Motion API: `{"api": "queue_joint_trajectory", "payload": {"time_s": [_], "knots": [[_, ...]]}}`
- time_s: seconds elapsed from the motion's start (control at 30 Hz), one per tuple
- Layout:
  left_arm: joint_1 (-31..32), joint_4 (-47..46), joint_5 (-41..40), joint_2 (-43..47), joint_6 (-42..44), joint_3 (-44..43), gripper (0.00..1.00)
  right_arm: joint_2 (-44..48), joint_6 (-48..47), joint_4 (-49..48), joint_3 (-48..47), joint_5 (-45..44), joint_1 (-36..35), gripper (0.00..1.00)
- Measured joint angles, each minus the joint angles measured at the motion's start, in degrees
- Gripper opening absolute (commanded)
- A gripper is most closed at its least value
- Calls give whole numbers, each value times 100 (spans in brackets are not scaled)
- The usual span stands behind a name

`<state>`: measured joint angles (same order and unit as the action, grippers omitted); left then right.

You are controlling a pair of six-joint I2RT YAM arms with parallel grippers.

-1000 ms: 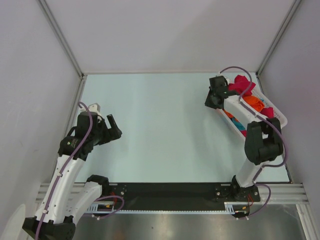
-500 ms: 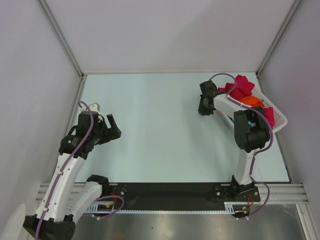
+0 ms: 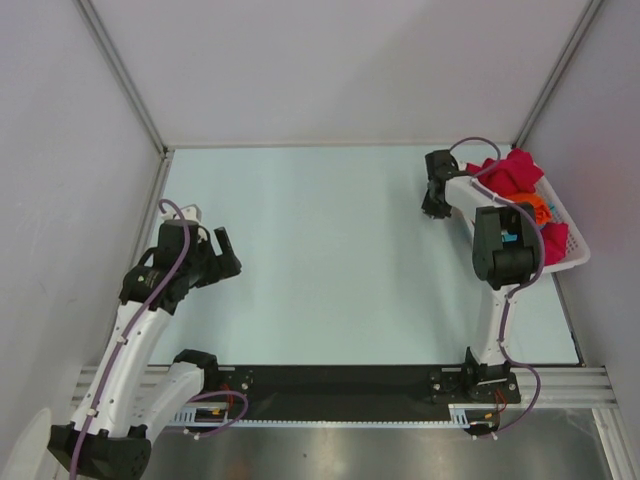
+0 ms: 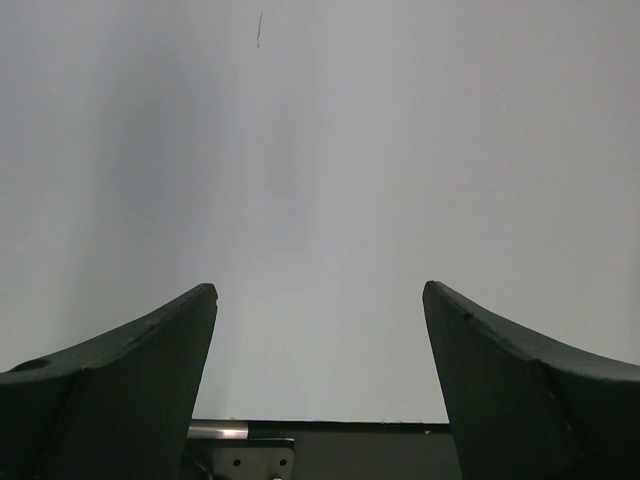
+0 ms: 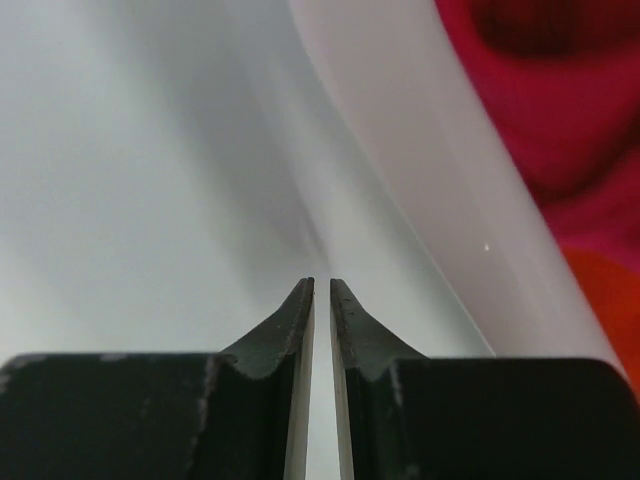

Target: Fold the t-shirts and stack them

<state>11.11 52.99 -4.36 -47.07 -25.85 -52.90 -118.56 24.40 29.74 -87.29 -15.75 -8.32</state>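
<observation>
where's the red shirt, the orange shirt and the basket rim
crimson red t-shirt point(image 3: 515, 172): top external view, on the bunched cloth
orange t-shirt point(image 3: 531, 208): top external view, on its exposed patch
white basket point(image 5: 450, 200): right wrist view, on its rim

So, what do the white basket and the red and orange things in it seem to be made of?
The basket is probably smooth, slightly glossy white plastic: its wall shows a soft sheen. The crimson shirt and orange shirt look like matte soft cloth, bunched in rounded folds.
</observation>
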Motion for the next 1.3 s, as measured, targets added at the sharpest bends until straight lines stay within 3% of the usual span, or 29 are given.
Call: {"api": "queue_joint_trajectory", "payload": {"time_s": [0.23, 0.6, 0.83, 1.1, 1.3], "knots": [[0, 11, 4, -57, 48, -109, 90, -289, -9, 271, -341, -319, 667, 18], [0, 28, 4, -81, 46, -133, 90, -516, -120, 426, -732, -243, 664, 24], [0, 28, 0, -81, 46, -133, 90, -81, -286, 584, -828, -170, 614, 33], [0, 26, -42, -83, 46, -133, 90, 743, -372, 769, -1628, 114, 573, 43], [0, 28, -52, -70, 48, -133, 90, 935, -444, 798, -1779, 175, 1029, 49]]}}
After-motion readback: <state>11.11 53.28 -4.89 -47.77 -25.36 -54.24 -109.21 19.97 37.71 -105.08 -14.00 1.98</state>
